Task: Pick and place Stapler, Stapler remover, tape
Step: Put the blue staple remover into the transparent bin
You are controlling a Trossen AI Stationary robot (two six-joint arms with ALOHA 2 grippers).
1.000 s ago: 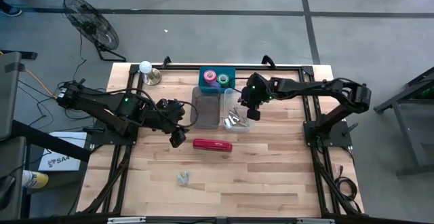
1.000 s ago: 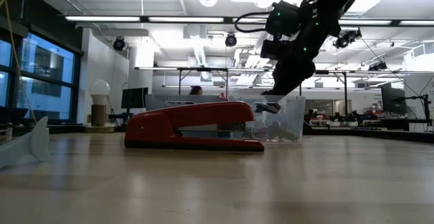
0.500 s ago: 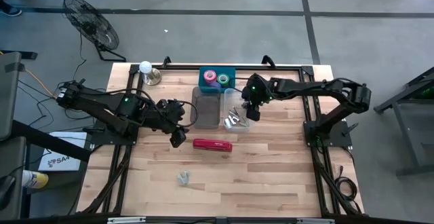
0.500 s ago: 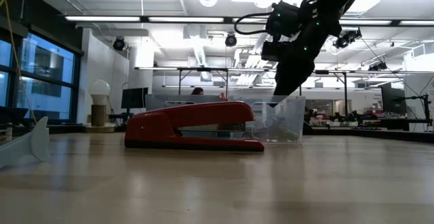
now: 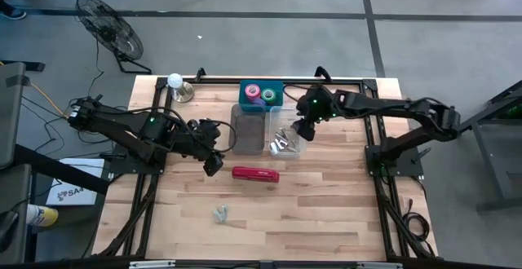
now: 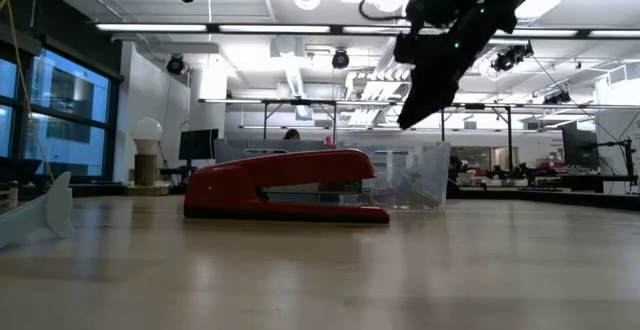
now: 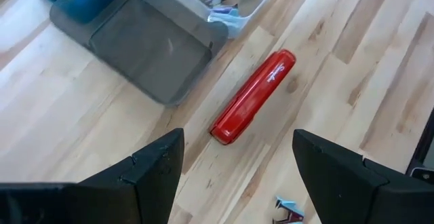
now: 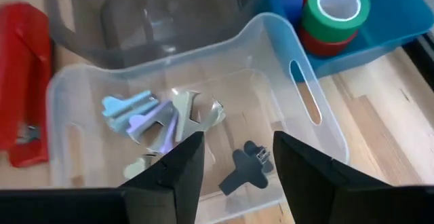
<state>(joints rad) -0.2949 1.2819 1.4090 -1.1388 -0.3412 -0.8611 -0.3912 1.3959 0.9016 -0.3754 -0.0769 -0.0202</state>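
Red stapler (image 7: 252,96) on table, ahead of open left fingers (image 7: 152,170).

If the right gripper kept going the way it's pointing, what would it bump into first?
Probably the staple removers lying in the clear bin; the right gripper, open, points down into that bin.

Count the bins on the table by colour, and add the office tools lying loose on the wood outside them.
Grey bin: 1
Clear bin: 1
Blue bin: 1
Red stapler: 1
Loose staple remover: 1
Total: 5
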